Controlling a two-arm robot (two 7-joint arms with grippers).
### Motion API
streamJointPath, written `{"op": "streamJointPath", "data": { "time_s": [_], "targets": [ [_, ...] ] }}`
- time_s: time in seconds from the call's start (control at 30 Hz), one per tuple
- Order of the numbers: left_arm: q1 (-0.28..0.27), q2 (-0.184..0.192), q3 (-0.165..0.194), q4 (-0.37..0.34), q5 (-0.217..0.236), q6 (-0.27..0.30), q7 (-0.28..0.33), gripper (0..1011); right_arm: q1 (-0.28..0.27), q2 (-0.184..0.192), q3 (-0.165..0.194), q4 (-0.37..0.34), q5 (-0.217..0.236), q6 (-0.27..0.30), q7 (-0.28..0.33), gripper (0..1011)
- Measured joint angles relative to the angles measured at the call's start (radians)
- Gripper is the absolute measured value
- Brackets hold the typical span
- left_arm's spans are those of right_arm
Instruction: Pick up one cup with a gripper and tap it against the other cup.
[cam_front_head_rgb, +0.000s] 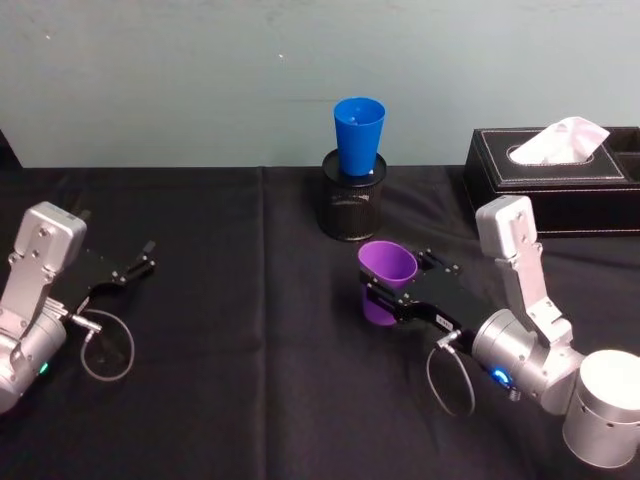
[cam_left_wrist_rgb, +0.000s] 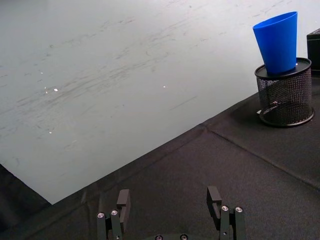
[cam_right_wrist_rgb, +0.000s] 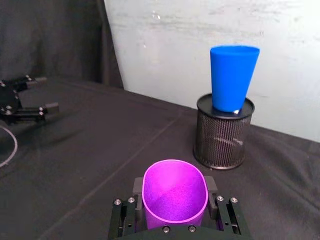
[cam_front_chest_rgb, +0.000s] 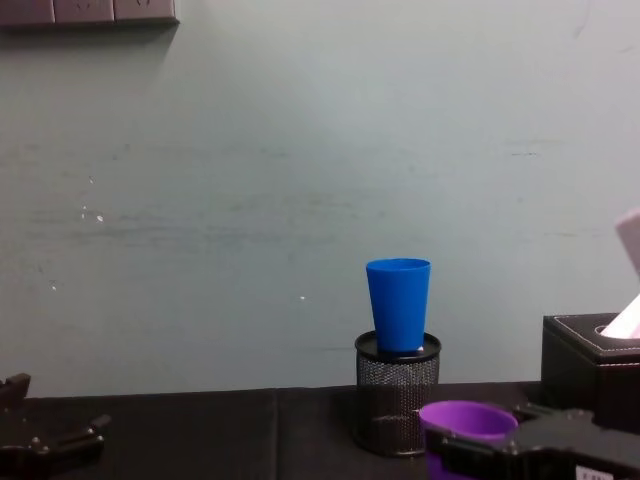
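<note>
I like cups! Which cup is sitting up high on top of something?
The blue cup. It stands on the black mesh holder by the wall, while the purple cup is low down, clamped in the right pincer.

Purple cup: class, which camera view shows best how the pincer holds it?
The right wrist view: the purple cup sits squeezed between the right pincer fingers, rim open. The head view shows it held from the side; the chest view catches its rim low down.
</note>
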Motion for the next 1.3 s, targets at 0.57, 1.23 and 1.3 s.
{"op": "streamJointPath", "data": {
  "time_s": [0.57, 1.23, 1.3],
  "targets": [
    [0.000, 0.000, 0.000, 0.000, 0.000, 0.000, 0.000, 1000, -0.002, -0.028, 0.012, 0.025, -0.044, 0.025, 0.008, 720],
    [0.000, 0.000, 0.000, 0.000, 0.000, 0.000, 0.000, 1000, -0.002, -0.029, 0.013, 0.026, -0.043, 0.027, 0.012, 965],
    [0.000, 0.000, 0.000, 0.000, 0.000, 0.000, 0.000, 1000, -0.002, -0.029, 0.013, 0.026, -0.043, 0.027, 0.012, 998]
  ]
}}
